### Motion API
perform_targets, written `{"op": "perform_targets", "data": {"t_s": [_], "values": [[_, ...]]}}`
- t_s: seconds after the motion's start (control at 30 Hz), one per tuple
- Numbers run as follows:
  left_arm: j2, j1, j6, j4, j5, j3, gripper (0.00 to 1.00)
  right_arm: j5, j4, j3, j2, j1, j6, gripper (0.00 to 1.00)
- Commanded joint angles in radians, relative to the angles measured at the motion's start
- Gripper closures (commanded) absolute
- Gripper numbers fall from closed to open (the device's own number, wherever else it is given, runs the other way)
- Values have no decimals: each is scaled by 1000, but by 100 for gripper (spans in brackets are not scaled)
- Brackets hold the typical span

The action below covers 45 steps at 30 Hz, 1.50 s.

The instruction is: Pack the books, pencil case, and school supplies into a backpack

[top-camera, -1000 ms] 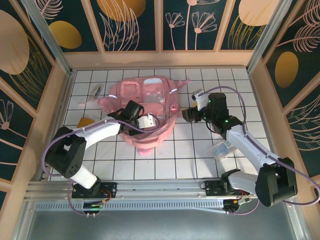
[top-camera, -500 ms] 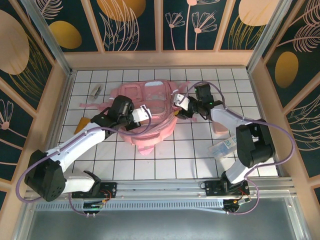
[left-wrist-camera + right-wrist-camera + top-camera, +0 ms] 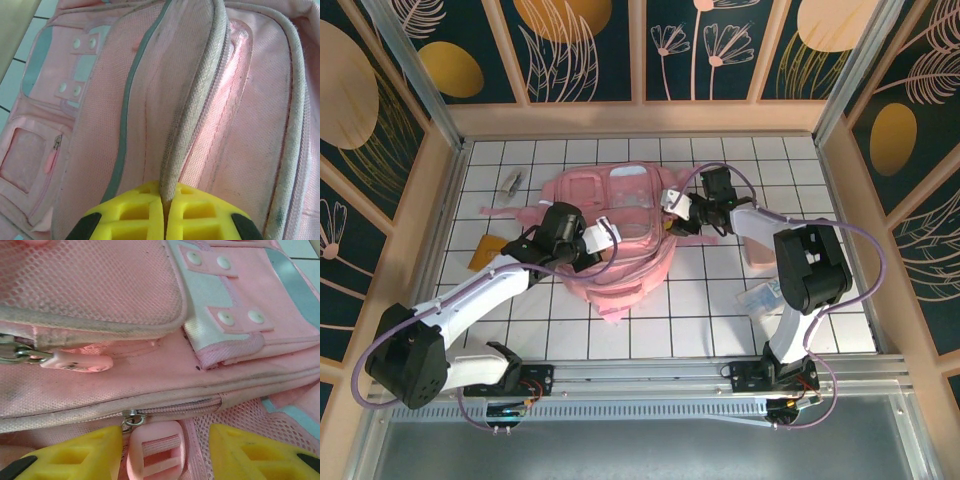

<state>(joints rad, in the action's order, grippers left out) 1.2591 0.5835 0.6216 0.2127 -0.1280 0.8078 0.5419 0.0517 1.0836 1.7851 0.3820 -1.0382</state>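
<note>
Top external view: the pink backpack (image 3: 620,215) lies flat in the middle of the white gridded counter (image 3: 705,290), its translucent front pockets facing up and its opening towards the arms. The left tool (image 3: 605,243) sits on the near-left part of the bag, over the opening's rim. The right tool (image 3: 678,210) meets the bag's right side.

In the left wrist view the two yellow pads are pressed together, with the greyish bound edge of the bag's opening pinched between them. That edge runs up and away from the pads, pink mesh lining on either side of it. The left tool is therefore clamped on the backpack.

In the right wrist view the yellow pads (image 3: 75,452) stand well apart and grip nothing. A pink plastic buckle (image 3: 155,450) lies in the gap between them, just below a metal zip slider (image 3: 131,416). Higher up a pink zip pull (image 3: 75,362) hangs from another slider beside a mesh pocket.

The orange square pad (image 3: 485,252) lies on the counter left of the bag, right beside the left arm and apart from the backpack. The tiny grey-white piece (image 3: 510,183) rests further back on the left, near the wall, also outside the bag. To the right of the bag, a pale pink block (image 3: 757,256) and a clear packet with blue print (image 3: 760,298) lie on the counter beside the right arm.
</note>
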Motion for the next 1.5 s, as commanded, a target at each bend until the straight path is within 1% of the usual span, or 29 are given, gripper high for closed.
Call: {"op": "perform_targets", "data": {"t_s": [0.0, 0.07, 0.13, 0.2, 0.23, 0.27, 0.3, 0.33, 0.47, 0.5, 0.57, 0.63, 0.67, 0.83, 0.93, 1.0, 1.07, 1.17, 1.23, 1.3, 1.37, 1.43, 1.47], "values": [[-34, 3, -60, -152, -90, 9, 100, -20, 27, -28, 14, 17, -51, 51], [-29, 4, -83, -164, -87, 11, 100, 3, 52, -26, 16, 16, -67, 51], [-24, 2, -107, -155, -69, 21, 100, 59, 134, 1, 10, 11, -93, 51], [-20, 1, -117, -147, -78, 28, 100, 59, 203, 20, 5, 8, -115, 51], [-21, -1, -117, -151, -92, 26, 100, 57, 213, 19, 5, 6, -120, 51], [-23, -1, -113, -155, -104, 22, 100, 49, 185, 2, 2, 4, -114, 51], [-26, -1, -109, -158, -119, 22, 100, 25, 118, -30, -5, 3, -94, 54], [-31, -1, -111, -159, -129, 20, 100, 3, 45, -63, -10, 5, -68, 59], [-58, -1, -132, -177, -162, 9, 100, -74, -66, -80, -11, 11, -10, 74], [-62, -1, -126, -180, -175, 4, 100, -76, -82, -84, -14, 9, -3, 76], [-61, -2, -115, -184, -175, -1, 100, -58, -80, -84, -20, 5, -6, 85], [-49, -1, -117, -171, -152, 4, 100, -32, -57, -79, -32, 0, -13, 99], [-40, -1, -120, -162, -144, 11, 100, -23, -48, -82, -41, 0, -12, 100], [20, -1, -173, -163, -121, 43, 100, 29, 34, -98, -118, -15, -8, 100], [62, -7, -201, -175, -89, 52, 100, 53, 145, -88, -169, -18, -19, 100], [92, -8, -219, -182, -98, 65, 100, 69, 223, -80, -198, -16, -32, 100], [121, -10, -240, -187, -114, 86, 100, 44, 271, -85, -225, -6, -56, 100], [172, -10, -281, -168, -122, 143, 100, 2, 376, -79, -256, 29, -129, 100], [198, -10, -313, -145, -122, 189, 100, -37, 442, -64, -279, 70, -127, 100], [214, -11, -333, -131, -135, 223, 100, -47, 508, -44, -306, 109, -106, 100], [225, -13, -360, -128, -164, 248, 100, -39, 554, -37, -336, 157, -86, 100], [232, -14, -405, -128, -194, 268, 100, -11, 530, -58, -378, 200, -38, 100], [237, -13, -433, -128, -210, 276, 100, 30, 502, -71, -401, 218, -2, 100]]}}
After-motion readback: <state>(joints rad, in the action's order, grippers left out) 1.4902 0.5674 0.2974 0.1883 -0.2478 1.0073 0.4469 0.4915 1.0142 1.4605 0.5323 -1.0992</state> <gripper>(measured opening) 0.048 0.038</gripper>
